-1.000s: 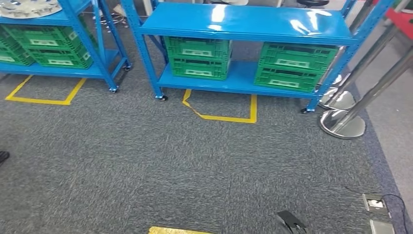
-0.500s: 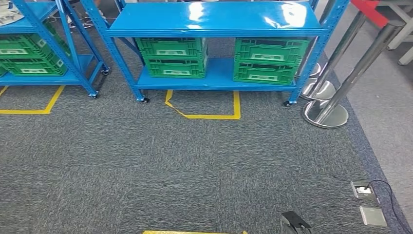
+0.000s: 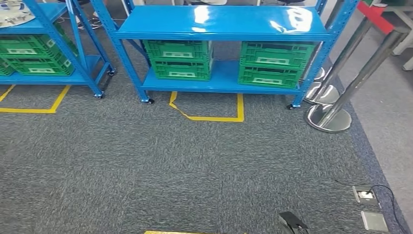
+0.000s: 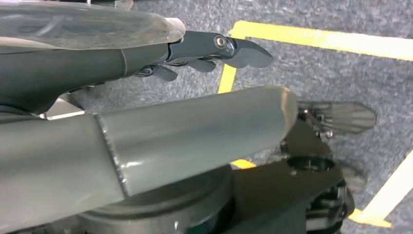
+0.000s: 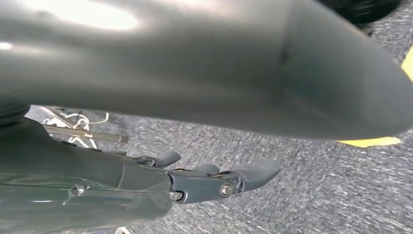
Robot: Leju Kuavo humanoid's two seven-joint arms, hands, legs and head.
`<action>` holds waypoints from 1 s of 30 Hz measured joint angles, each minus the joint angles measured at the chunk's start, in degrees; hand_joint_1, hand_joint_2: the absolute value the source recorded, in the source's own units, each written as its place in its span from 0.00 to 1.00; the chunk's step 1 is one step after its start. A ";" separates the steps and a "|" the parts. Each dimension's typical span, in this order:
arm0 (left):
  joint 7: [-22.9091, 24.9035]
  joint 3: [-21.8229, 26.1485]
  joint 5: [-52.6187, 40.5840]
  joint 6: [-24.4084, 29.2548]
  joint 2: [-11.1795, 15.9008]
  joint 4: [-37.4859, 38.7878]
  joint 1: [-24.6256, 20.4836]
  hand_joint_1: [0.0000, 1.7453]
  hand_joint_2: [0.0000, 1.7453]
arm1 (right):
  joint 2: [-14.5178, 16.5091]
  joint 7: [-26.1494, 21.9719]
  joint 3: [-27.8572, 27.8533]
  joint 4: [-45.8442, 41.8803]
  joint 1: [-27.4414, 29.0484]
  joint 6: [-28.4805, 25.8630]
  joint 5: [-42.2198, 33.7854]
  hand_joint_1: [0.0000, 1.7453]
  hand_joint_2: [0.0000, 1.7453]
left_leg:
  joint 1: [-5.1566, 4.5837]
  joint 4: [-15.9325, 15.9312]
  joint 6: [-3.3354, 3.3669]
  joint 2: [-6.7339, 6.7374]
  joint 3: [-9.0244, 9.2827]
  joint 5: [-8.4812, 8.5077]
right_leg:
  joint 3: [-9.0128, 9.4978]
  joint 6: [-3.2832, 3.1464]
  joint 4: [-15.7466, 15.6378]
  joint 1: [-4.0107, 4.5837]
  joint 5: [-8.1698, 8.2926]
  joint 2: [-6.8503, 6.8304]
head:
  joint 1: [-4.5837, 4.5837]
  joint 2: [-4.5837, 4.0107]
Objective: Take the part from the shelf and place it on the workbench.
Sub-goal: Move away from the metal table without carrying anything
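Part (image 3: pixel 12 12), a pale round disc, lies on the top board of the far-left blue shelf (image 3: pixel 83 53), cut by the frame's edge. A second blue shelf unit (image 3: pixel 219 22) stands beside it, green crates (image 3: pixel 179 58) underneath. Grey carpet (image 3: pixel 170 165) carries yellow tape outlines (image 3: pixel 214 117). Left hand (image 4: pixel 195 53) and right hand (image 5: pixel 209 183) hang over the carpet, fingers loosely extended, holding nothing.
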 joint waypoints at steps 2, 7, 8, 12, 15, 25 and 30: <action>0.00 -0.03 0.00 0.02 -0.07 0.00 0.18 0.00 0.00 | -0.02 -0.01 0.01 0.02 0.33 -0.01 -0.01 0.00 0.00 | 0.53 0.20 -0.83 -0.19 0.75 -0.67 | 0.20 1.10 -1.21 -0.87 2.37 -0.08 | 0.32 0.00; 0.04 -0.07 0.00 0.02 0.44 0.19 0.15 0.00 0.00 | 0.42 -0.20 0.02 0.03 0.39 0.00 -0.05 0.00 0.00 | 1.06 3.45 -3.64 -0.35 1.10 -3.50 | 5.41 1.07 -11.84 -1.59 5.40 -0.47 | 0.90 -0.01; 0.04 -0.07 0.00 0.02 0.34 0.19 0.06 0.00 0.00 | 0.43 -0.23 0.02 0.03 0.35 0.00 -0.07 0.00 0.00 | 1.25 3.85 -3.83 -0.33 1.03 -3.73 | 5.53 -0.06 -11.68 -1.53 5.05 -0.22 | 0.46 0.00; 0.05 -0.08 0.00 0.02 0.01 0.12 -0.27 0.00 0.00 | 0.23 -0.29 0.02 0.03 0.31 -0.03 -0.15 0.00 0.00 | 1.33 12.23 -3.38 -2.03 -3.41 -7.13 | 6.59 -1.99 -11.69 -0.67 4.10 0.67 | -1.05 -0.01; 0.05 -0.08 0.00 0.02 -0.01 0.11 0.00 0.00 0.00 | 0.21 -0.35 0.02 0.03 -0.01 -0.08 -0.15 0.00 0.00 | 0.00 25.09 -1.91 -2.95 -13.18 -8.87 | 7.62 -2.90 -11.99 -0.04 3.25 1.29 | -1.68 0.00; 0.22 -0.09 0.04 0.05 0.78 0.26 0.29 0.00 0.00 | 0.60 -0.44 0.02 0.01 0.20 -0.08 -0.16 0.00 0.00 | -3.17 4.23 2.65 -3.95 -6.83 1.60 | 13.25 -2.24 -13.53 0.74 1.16 2.35 | -1.86 -0.01; 0.27 -0.10 0.11 0.06 0.36 0.26 0.43 0.00 0.00 | 0.46 -0.51 0.04 0.01 0.00 0.01 -0.32 0.00 0.00 | -2.78 3.63 2.63 -3.61 -2.82 -0.56 | 4.39 -1.27 0.69 0.81 -5.09 0.96 | -0.78 -0.01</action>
